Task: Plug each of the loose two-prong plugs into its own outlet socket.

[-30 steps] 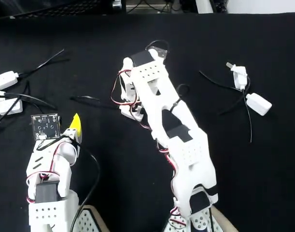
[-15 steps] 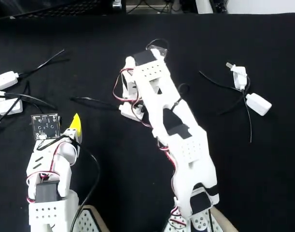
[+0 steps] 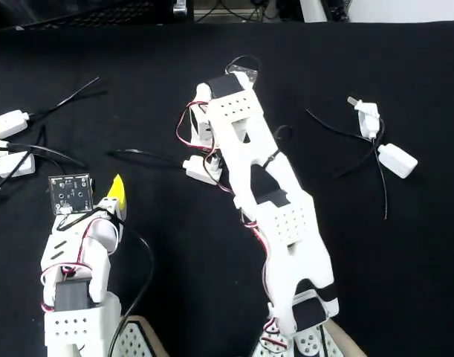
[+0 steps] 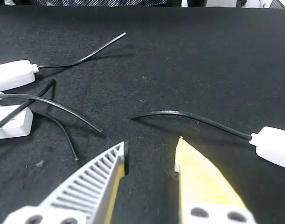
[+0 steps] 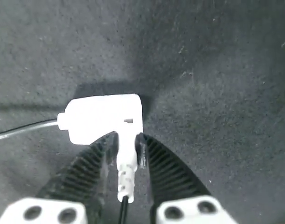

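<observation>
In the right wrist view my right gripper [image 5: 127, 136] is shut on a slim white two-prong plug [image 5: 126, 163] whose black cord runs back between the fingers. The plug's front end meets a white outlet socket [image 5: 102, 119]; the prongs are hidden. From above, this socket [image 3: 199, 169] peeks out beside the right arm at the table's middle. My left gripper [image 4: 149, 149] hangs open over bare cloth, a grey finger and a yellow finger [image 3: 117, 190] apart. Another white plug [image 3: 369, 117] and socket [image 3: 397, 160] lie at the far right.
Two white socket blocks [image 3: 7, 123] [image 3: 15, 163] with tangled black cords lie at the left edge. A thin black cord [image 3: 141, 154] runs from the middle socket toward the left. A black cloth [image 3: 405, 260] covers the table.
The right arm has shifted slightly with the plug. The left arm has kept still.
</observation>
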### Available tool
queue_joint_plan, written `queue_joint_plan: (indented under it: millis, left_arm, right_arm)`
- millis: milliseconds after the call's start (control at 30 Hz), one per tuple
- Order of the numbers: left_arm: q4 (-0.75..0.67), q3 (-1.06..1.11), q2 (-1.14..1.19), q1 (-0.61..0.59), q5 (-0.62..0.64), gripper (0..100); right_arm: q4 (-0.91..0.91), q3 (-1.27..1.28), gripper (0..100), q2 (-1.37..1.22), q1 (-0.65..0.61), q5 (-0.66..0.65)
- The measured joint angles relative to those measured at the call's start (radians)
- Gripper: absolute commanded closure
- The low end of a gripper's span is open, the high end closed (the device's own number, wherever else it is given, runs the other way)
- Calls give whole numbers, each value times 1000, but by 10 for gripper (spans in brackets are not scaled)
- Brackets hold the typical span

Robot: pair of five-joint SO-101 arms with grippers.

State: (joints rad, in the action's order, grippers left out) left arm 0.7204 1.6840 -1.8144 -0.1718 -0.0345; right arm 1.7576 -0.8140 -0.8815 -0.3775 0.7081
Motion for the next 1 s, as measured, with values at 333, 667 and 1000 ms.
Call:
queue_joint_plan:
  millis: [333, 667, 1000]
  left_arm:
    - [0, 0, 0, 0, 0, 816]
    - [0, 0, 0, 0, 0, 816]
    - [0, 0, 0, 0, 0, 816]
  right_arm:
    - [-3, -3, 985, -34, -40, -3]
    - [-18, -14, 986, -75, -44, -3]
    - [-18, -28, 858, -80, -51, -32]
